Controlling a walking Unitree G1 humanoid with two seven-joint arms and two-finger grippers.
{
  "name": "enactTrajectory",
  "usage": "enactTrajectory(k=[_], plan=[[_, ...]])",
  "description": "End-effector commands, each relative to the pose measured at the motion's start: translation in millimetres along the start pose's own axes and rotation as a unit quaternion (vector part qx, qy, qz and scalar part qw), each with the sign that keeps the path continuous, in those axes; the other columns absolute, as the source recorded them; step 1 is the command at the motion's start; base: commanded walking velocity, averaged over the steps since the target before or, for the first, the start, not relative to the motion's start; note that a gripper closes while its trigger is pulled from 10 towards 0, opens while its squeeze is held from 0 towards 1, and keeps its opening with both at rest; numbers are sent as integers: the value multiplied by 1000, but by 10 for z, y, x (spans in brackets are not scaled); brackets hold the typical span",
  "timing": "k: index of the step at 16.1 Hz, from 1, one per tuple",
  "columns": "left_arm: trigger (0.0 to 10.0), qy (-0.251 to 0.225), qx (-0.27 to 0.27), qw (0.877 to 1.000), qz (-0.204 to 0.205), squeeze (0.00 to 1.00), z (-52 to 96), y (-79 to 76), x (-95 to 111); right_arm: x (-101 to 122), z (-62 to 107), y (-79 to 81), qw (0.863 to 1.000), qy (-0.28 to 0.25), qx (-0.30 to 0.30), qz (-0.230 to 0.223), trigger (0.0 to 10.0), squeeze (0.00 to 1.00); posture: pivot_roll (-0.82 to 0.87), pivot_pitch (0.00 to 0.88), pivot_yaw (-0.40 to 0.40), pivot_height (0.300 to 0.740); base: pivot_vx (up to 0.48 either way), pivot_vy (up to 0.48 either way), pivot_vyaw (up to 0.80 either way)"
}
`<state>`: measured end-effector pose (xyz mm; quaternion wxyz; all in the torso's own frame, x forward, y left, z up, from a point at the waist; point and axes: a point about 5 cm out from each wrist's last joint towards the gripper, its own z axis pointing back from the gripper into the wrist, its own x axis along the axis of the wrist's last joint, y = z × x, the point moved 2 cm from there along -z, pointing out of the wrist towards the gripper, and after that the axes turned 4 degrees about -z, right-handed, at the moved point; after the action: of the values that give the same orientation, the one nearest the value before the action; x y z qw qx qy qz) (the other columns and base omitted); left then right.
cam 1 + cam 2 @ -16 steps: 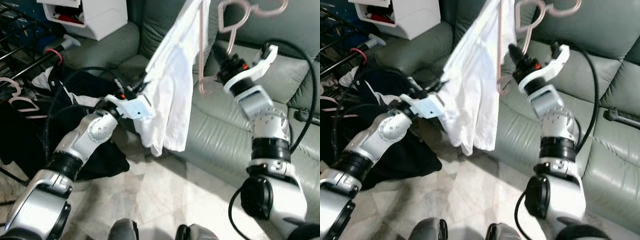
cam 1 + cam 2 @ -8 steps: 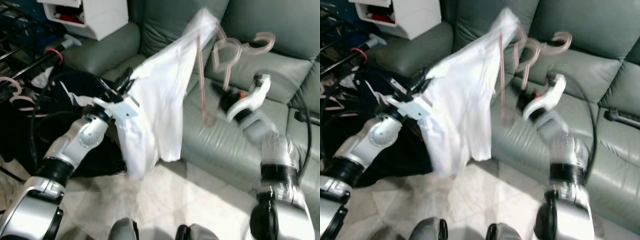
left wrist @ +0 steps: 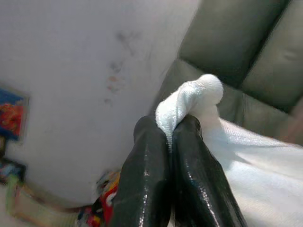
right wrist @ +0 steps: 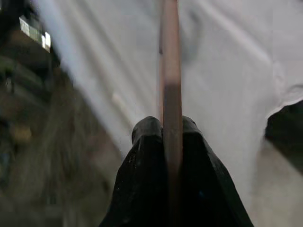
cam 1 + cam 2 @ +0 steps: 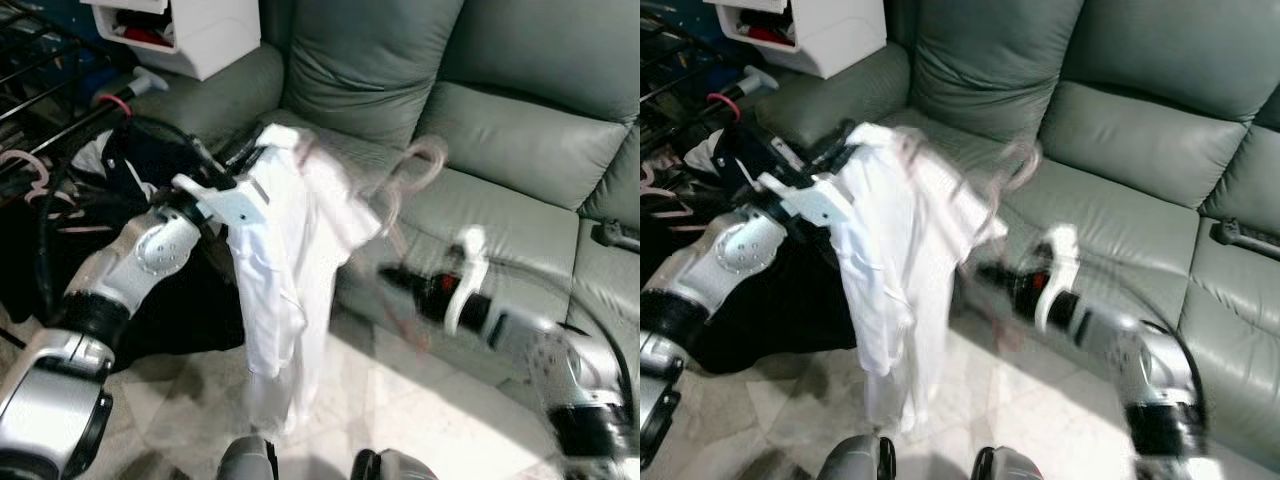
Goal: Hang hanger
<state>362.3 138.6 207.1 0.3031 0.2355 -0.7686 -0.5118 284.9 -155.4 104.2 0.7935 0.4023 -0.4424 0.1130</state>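
Nearest to us, pale floor tiles (image 5: 400, 400) run below our two silver arms. A white shirt (image 5: 285, 290) hangs down over that floor in the middle of the scene, its lower edge near the tiles. Our left gripper (image 3: 171, 142) has its two black fingers pressed together on a bunched fold at the top of the shirt, holding it up at the left. Our right gripper (image 4: 165, 137) is low on the right, blurred with motion, its fingers pinching the thin pink bar of the hanger (image 5: 405, 175). The hanger's curved hook shows as a pink smear just right of the shirt's top, in front of the sofa seat.

A second ago our right arm held the hanger high, up near the sofa back, with the shirt spread wide beneath it; the arm has now swung down and the shirt has collapsed into a narrow drape. We judge the hanger is being carried down toward the left, and hanging it is not yet done.

Farther off, a dark heap of clothes (image 5: 170, 300) lies on the left beside black rack bars (image 5: 50, 100), and behind everything stands the grey-green sofa (image 5: 520, 130)
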Motion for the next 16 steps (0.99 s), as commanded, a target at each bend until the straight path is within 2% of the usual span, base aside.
enactTrajectory(k=[1, 3, 4, 5, 7, 8, 9, 11, 12, 13, 14, 15, 16], plan=[[10000, -12, -8, 1000, -11, 0, -33, 101, -9, 11, 59, 20, 999, 22, 7, 44, 10000, 0, -37, 49, -3, 740, 0, 0, 0], [10000, -7, -17, 1000, -22, 0, -32, 155, -62, -28, 160, -62, 997, 47, -4, 68, 10000, 0, -34, 53, -2, 740, 0, 0, 0], [10000, -4, -27, 999, -31, 0, -29, 217, -110, -49, 278, -124, 992, 71, -7, 102, 10000, 0, -39, 56, 1, 740, 0, 0, 0], [10000, -16, -55, 998, -32, 0, -16, 196, -109, -56, 388, -120, 986, 95, 9, 136, 10000, 0, -40, 57, 3, 740, 0, 0, 0], [10000, -24, -90, 995, -25, 0, 11, 122, -101, -59, 462, -113, 981, 113, 21, 157, 10000, 0, -40, 57, 3, 740, 0, 0, 0], [10000, -26, -137, 990, -24, 0, 59, 7, -116, -61, 549, -127, 974, 135, 31, 181, 10000, 0, -39, 60, 7, 740, 0, 0, 0], [10000, -19, -209, 977, -27, 0, 149, -148, -170, -19, 641, -219, 960, 155, 16, 231, 10000, 0, -42, 61, 8, 740, 0, 0, 0], [10000, -3, -274, 961, -30, 0, 238, -262, -242, 40, 692, -292, 949, 160, 0, 271, 10000, 0, -42, 61, 10, 740, 0, 0, 0], [10000, 52, -377, 924, -45, 0, 414, -411, -429, 108, 719, -334, 935, 163, -6, 315, 10000, 0, -42, 57, 17, 740, 0, 0, 0], [10000, 81, -429, 898, -58, 0, 532, -475, -532, 128, 728, -343, 925, 171, -1, 340, 10000, 0, -43, 56, 20, 740, 0, 0, 0], [10000, 77, -414, 905, -54, 0, 489, -473, -513, 109, 718, -322, 922, 176, 11, 344, 10000, 0, -44, 55, 23, 740, 0, 0, 0], [10000, 74, -409, 908, -58, 0, 475, -472, -506, 104, 715, -316, 923, 176, 12, 342, 10000, 0, -44, 55, 23, 740, 0, 0, 0], [10000, 61, -391, 916, -59, 0, 401, -467, -459, 24, 717, -305, 919, 189, 31, 343, 10000, 0, -41, 55, 21, 740, 0, 0, 0]])
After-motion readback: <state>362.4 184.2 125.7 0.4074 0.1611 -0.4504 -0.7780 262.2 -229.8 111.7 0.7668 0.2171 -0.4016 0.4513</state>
